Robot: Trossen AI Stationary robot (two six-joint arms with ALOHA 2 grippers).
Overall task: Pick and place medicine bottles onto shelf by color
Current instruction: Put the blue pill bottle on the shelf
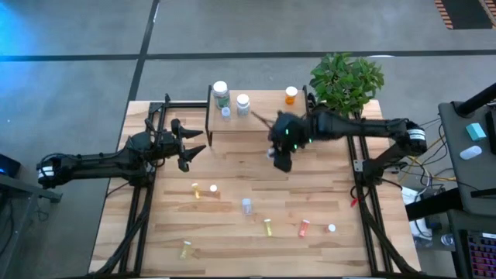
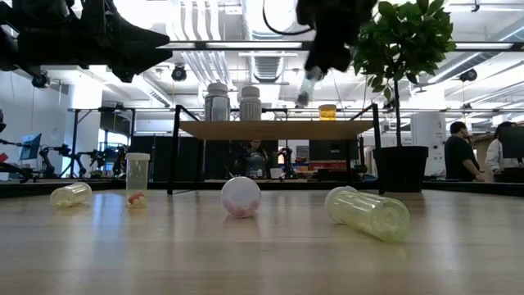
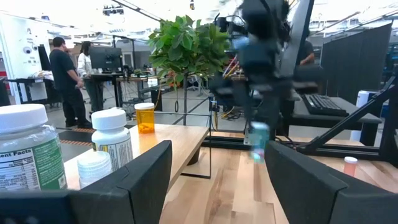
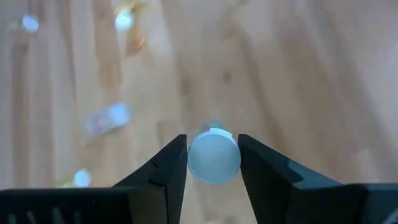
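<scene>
Right end effector (image 4: 213, 158) grips a small white-capped bottle (image 4: 214, 155) above the surface (image 1: 256, 178), just beside the shelf (image 1: 260, 120); left end effector (image 1: 195, 152) hangs released.

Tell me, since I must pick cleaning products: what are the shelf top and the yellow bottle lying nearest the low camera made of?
The shelf top looks like pale, matt wood with visible grain, probably unvarnished board, on thin black legs that seem to be metal. The yellow bottle appears to be translucent glossy plastic: light passes through it and highlights run along its side.

Wooden table (image 1: 325, 194) with scattered bottles (image 1: 246, 205), raised shelf (image 1: 263, 116) bearing four bottles (image 1: 221, 93), potted plant (image 1: 346, 81)
</scene>
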